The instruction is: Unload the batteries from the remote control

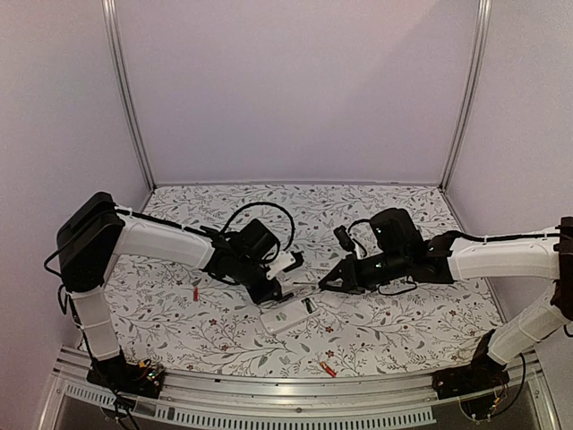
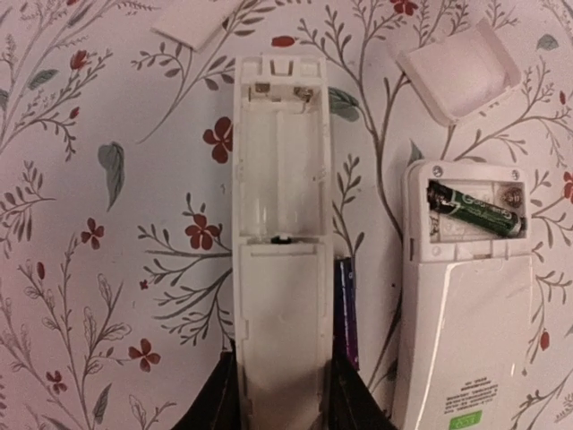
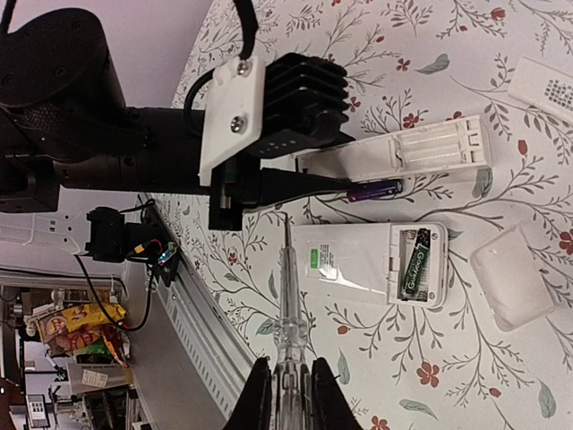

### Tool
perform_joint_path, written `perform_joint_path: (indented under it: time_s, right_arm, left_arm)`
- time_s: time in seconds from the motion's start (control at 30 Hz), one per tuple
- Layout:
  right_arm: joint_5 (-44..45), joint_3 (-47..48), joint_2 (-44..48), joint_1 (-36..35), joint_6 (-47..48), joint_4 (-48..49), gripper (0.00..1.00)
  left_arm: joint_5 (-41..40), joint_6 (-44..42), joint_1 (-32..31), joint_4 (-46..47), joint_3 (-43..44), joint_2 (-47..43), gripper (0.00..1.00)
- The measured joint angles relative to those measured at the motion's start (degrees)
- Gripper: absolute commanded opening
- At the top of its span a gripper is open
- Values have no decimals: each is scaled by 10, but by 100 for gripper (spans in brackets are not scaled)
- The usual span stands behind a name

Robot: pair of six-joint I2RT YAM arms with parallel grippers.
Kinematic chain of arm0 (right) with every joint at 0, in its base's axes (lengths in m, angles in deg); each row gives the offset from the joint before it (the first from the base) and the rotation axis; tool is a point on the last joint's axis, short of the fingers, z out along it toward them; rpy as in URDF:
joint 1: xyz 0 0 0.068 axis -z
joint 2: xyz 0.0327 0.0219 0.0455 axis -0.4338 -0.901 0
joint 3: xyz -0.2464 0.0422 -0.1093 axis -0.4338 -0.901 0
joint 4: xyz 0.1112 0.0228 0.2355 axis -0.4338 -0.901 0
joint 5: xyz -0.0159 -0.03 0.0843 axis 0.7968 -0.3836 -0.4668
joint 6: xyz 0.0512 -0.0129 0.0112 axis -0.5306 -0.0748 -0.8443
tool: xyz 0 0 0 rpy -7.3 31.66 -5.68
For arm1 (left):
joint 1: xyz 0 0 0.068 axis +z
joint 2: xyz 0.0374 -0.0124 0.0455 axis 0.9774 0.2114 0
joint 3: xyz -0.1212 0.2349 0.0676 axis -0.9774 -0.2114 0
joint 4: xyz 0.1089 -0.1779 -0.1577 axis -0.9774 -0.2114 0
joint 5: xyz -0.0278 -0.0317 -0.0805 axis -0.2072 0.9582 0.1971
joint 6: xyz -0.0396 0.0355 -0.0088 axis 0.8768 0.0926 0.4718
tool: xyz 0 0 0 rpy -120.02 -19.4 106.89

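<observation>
In the left wrist view my left gripper (image 2: 282, 394) is shut on a slim white remote control (image 2: 279, 296). Its open battery bay (image 2: 279, 161) holds nothing. A purple battery (image 2: 346, 309) lies on the cloth against the remote's right side. A wider white remote (image 2: 466, 331) lies to the right, with a black-and-green battery (image 2: 474, 210) slanted in its open bay. My right gripper (image 3: 286, 394) is shut on a clear-handled screwdriver (image 3: 286, 305). Its tip points at the left gripper's fingers and touches neither remote.
Two loose white battery covers (image 2: 461, 67) (image 2: 195, 20) lie beyond the remotes. A red battery (image 1: 195, 293) lies on the flowered cloth to the left. An orange-red battery (image 1: 328, 368) lies near the metal front rail (image 1: 269, 394). Cables loop behind both wrists.
</observation>
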Motion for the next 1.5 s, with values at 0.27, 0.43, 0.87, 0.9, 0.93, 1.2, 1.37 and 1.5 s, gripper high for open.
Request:
perform_joint_path:
  time_s: [0.27,0.43,0.87,0.9,0.93,1.2,1.37,1.5]
  right_arm:
    - [46,-1,-5,0,20,-49,0]
    - [72,-1,-18,0,35,-92,0]
    - [79,-1,-43,-4,48,-115,0]
    - [79,-1,-45,-4,49,-115,0]
    - [79,-1,-48,-4,49,-115,0]
    - [78,-1,-61,-5,51,-109,0]
    - [67,-7,-73,-5,48,-85,0]
    - [61,-12,-77,-5,44,-69,0]
  left_arm:
    - [-17,6,2,0,4,2,33]
    - [-46,19,6,0,3,2,64]
    - [12,72,-21,69,-56,-123,79]
    - [16,82,-29,80,-64,-122,80]
    - [18,88,-34,86,-72,-120,80]
    - [-1,126,-79,108,-124,-85,81]
    - [1,131,-89,123,-136,-79,82]
    - [12,134,-92,139,-143,-75,72]
